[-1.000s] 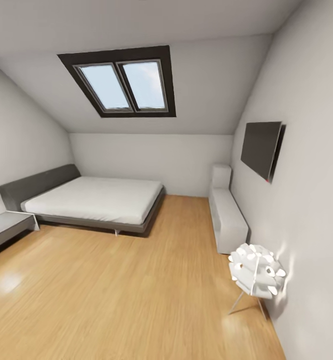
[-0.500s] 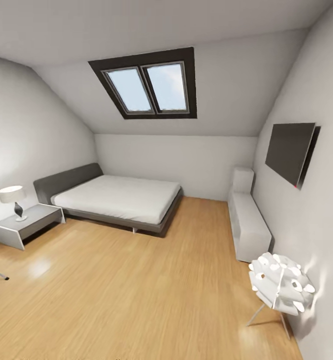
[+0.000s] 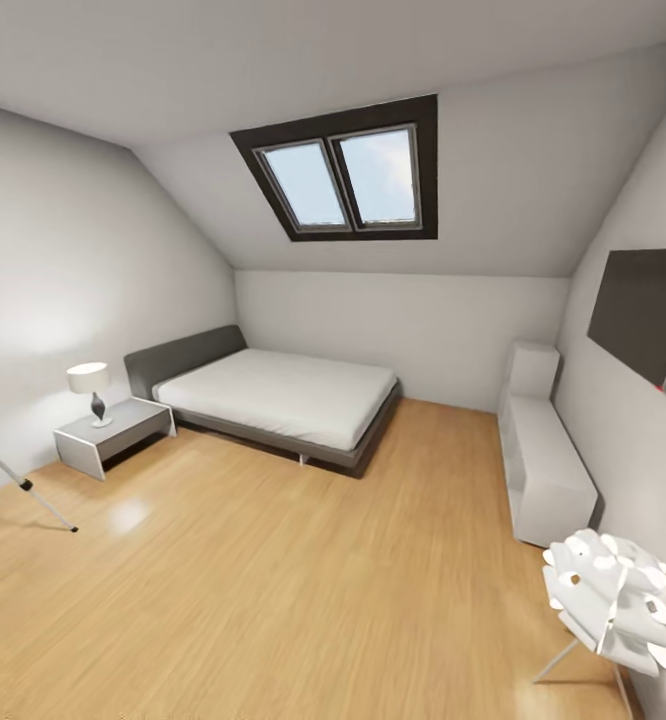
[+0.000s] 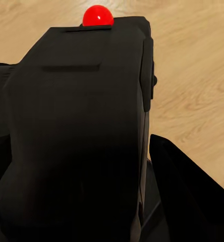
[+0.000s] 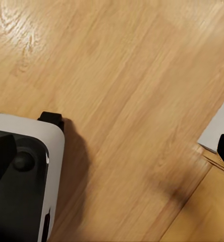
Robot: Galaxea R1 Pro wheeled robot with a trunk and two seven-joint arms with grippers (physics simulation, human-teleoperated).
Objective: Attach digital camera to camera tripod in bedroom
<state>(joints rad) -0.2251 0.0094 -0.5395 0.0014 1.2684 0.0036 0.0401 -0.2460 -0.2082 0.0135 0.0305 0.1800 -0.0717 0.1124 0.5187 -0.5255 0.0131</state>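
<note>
The digital camera (image 4: 84, 75), black with a red round button (image 4: 97, 15) on top, takes up most of the left wrist view. My left gripper (image 4: 87, 171) is shut on it, with one dark finger (image 4: 185, 186) showing beside its body. One thin silver leg of the camera tripod (image 3: 25, 487), with black joint and foot, slants in at the far left of the head view on the bedroom's wood floor; the tripod's other parts are out of frame. My right gripper (image 5: 137, 136) hangs over bare floor, its two black fingertips (image 5: 51, 119) far apart and nothing between them.
A low grey bed (image 3: 283, 400) stands against the back wall under a skylight (image 3: 348, 175). A white nightstand (image 3: 113, 435) with a lamp is at left. A white low cabinet (image 3: 543, 470), a wall screen (image 3: 643, 310) and a white floor lamp (image 3: 613, 600) line the right wall.
The head view has swung left: bed, skylight and floor lamp have slid right in the picture. The nightstand lamp came into view, then more of the tripod leg.
</note>
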